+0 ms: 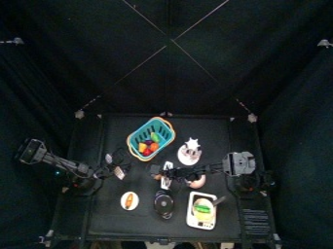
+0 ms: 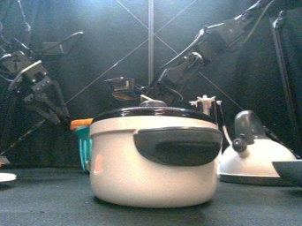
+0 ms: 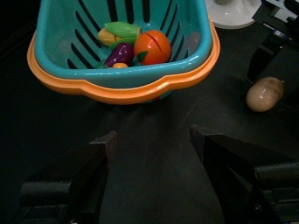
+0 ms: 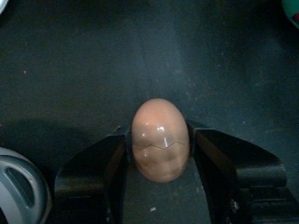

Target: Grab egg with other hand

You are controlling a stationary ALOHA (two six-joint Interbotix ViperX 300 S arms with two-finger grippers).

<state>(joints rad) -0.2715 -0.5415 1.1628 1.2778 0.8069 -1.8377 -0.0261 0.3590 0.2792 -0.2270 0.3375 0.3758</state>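
Front view: a squat white rice cooker with a dark grey lid and handle panel [image 2: 154, 154] fills my foreground and blocks most of the small black table [image 2: 48, 207] behind it, a white kettle with a black handle [image 2: 253, 150] sitting just beside it on the right. From above, I see the table's crowded near edge, with open black surface around and between the things on it.

The teal plastic basket with an orange rim [image 3: 122, 52], slatted and scallop-edged, holds small toy vegetables, among them an orange-red round one [image 3: 152, 45]; in the top view it stands toward the table's far middle [image 1: 150, 136].

My left gripper [image 3: 152, 162] hangs over bare tabletop near the basket's rim, its jaws spread wide with nothing between them.

My right gripper [image 4: 162, 171] shows what the front view hides: its black jaws stand close on either side of the smooth, pale tan oval egg [image 4: 160, 138], which rests on the table between them, a faint crack-like line across its shell. I cannot tell whether the jaws press on it. The left wrist view catches the same egg [image 3: 265, 93] lying apart from the basket.
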